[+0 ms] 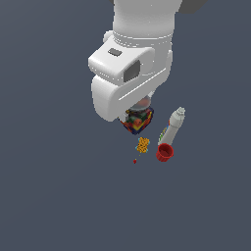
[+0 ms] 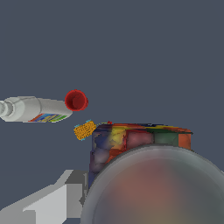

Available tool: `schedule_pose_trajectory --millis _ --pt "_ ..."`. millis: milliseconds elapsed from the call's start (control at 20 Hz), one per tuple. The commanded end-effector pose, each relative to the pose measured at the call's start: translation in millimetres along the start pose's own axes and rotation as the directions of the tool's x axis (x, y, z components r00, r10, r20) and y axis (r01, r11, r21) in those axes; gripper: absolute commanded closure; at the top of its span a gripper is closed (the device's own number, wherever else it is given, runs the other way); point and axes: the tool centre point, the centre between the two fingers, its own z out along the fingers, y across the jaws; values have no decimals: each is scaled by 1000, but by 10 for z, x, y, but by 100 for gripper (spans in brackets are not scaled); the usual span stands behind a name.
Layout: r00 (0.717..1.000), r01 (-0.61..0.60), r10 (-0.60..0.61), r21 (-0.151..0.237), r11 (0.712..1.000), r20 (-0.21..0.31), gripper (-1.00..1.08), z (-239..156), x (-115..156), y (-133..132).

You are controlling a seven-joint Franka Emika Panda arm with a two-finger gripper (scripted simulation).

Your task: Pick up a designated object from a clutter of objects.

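I see the can (image 1: 138, 120) tucked under the wrist, right at the gripper (image 2: 65, 199); only 1 finger shows against its side, so I cannot tell the grip. The orange lump (image 1: 142, 144), red cup (image 1: 164, 153) and bottle (image 1: 172, 126) lie nearby.

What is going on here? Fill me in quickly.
A single white robot arm is down over a small clutter on a dark surface, working on the multicoloured can, which sits right under its wrist. The wrist view shows the can very close, with one grey finger beside it, but whether the gripper has closed on it cannot be told. The orange-yellow lump, red cup, white bottle and a tiny red speck lie untouched nearby.
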Motion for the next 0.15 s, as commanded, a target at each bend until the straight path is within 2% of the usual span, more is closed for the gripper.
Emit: schedule_pose_trajectory --millis 0,100 --pt "1000 0 0 -3 1000 -3 108 -43 11 18" --pt "1000 0 0 -3 1000 -3 108 -47 12 21"
